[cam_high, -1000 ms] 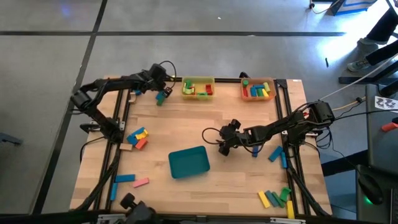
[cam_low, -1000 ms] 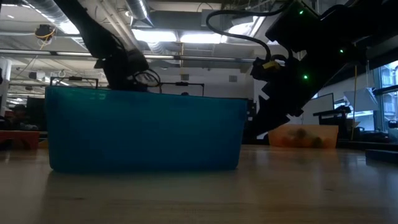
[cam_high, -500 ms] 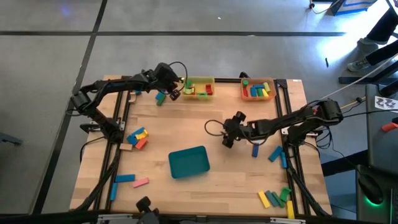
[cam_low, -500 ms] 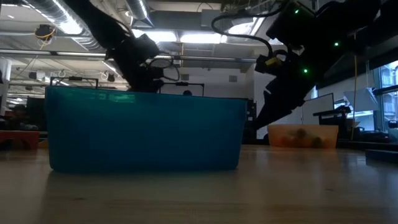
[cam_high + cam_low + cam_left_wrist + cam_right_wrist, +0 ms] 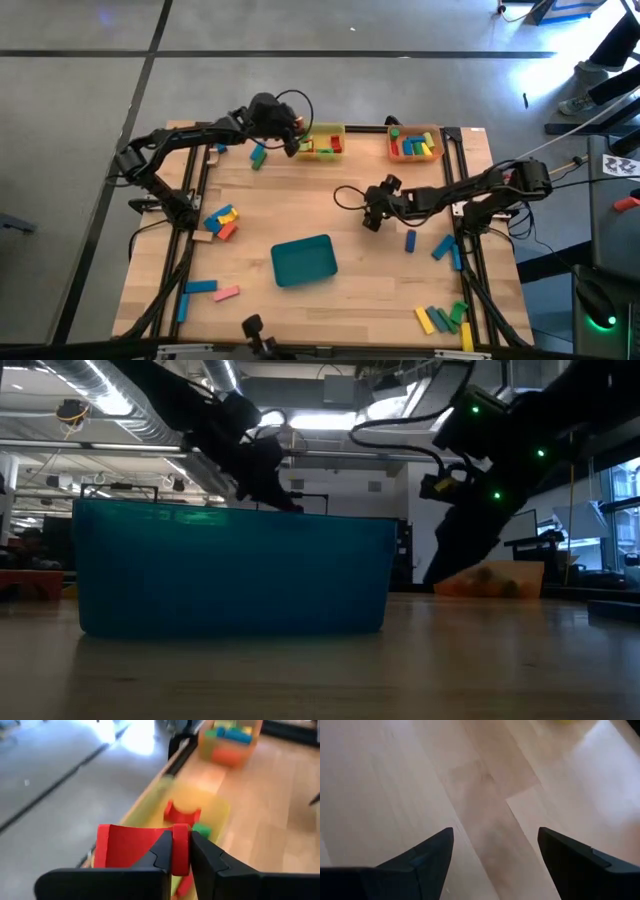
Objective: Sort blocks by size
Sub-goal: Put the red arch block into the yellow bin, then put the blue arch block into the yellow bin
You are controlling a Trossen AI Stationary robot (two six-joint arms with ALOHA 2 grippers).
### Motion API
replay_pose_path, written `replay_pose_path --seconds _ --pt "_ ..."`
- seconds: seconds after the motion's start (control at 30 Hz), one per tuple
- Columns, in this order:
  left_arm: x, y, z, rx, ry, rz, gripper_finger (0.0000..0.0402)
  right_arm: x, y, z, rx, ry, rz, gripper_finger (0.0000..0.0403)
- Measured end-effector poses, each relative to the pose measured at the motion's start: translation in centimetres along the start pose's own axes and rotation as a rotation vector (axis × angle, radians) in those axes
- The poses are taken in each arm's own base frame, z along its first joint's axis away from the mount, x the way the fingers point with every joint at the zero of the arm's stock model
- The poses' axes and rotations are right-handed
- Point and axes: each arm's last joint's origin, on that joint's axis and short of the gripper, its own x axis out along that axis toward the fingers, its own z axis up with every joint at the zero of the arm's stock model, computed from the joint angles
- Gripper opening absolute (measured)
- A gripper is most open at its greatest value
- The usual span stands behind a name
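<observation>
My left gripper hangs over the left end of the yellow tray at the table's far edge, shut on a red block. The left wrist view shows that tray below it, holding a red arch block and a green block. My right gripper stands open over bare wood in the middle of the table, right of and beyond the teal tray. Loose blocks lie at the left, near left, right and near right. My left gripper pinches a thin red end of the block between its two fingers. The rest of the block spreads out to one side of the fingers. They slant downward from the table's left. The block is lifted clear, over the yellow tray's left end.
An orange tray with several blocks stands at the far right. A blue block lies just left of the yellow tray. In the low view the teal tray fills the foreground. Black frame rails run along both table sides.
My left gripper has carried the red block up and toward the table's right, from beside the blue block to over the yellow tray's left end, and has tipped closer to level. My right gripper, still open, has drifted away from the teal tray toward the far right.
</observation>
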Motion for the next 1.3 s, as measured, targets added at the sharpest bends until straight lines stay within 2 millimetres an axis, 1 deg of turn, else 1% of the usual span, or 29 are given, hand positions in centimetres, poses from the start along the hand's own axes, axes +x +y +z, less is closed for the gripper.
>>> replay_pose_path --seconds 0.1,0.23,0.4,0.63,0.73,0.87,0.93,1.03,1.17,1.3 --pt "1.0 0.2 0.2 0.029 -0.057 0.003 0.0036 0.3 0.1 -0.7 0.078 -0.072 0.040 0.0292" --pt "3.1 0.1 -0.2 -0.019 -0.116 -0.015 0.0038 0.4 0.2 -0.9 0.143 -0.178 0.130 0.0292" --pt "5.4 -0.7 -1.4 -0.076 -0.108 -0.060 0.0039 0.5 0.0 -1.0 0.140 -0.205 0.130 0.0292" --pt "7.7 -1.2 -3.0 -0.036 -0.082 -0.064 0.0043 0.5 0.0 -0.9 0.092 -0.218 0.113 0.0292" --pt "8.0 -1.0 -3.3 -0.022 -0.077 -0.053 0.0065 0.5 0.0 -0.9 0.077 -0.220 0.111 0.0292" --pt "7.9 -0.6 -3.3 0.000 -0.075 -0.029 0.0120 0.5 0.0 -0.9 0.077 -0.220 0.111 0.0292" --pt "7.2 -0.4 -3.0 0.026 -0.059 -0.020 0.0147 0.5 0.0 -0.9 0.076 -0.219 0.111 0.0292" --pt "4.9 -0.2 -1.8 0.064 -0.040 -0.012 0.0175 0.5 0.0 -0.9 0.075 -0.219 0.111 0.0292" --pt "0.7 -0.1 -0.7 0.100 0.053 0.025 0.0188 0.5 0.0 -0.9 0.072 -0.219 0.111 0.0292" --pt "-3.6 -0.1 -0.1 0.113 0.143 0.127 0.0189 0.5 0.0 -0.9 0.071 -0.220 0.112 0.0292"
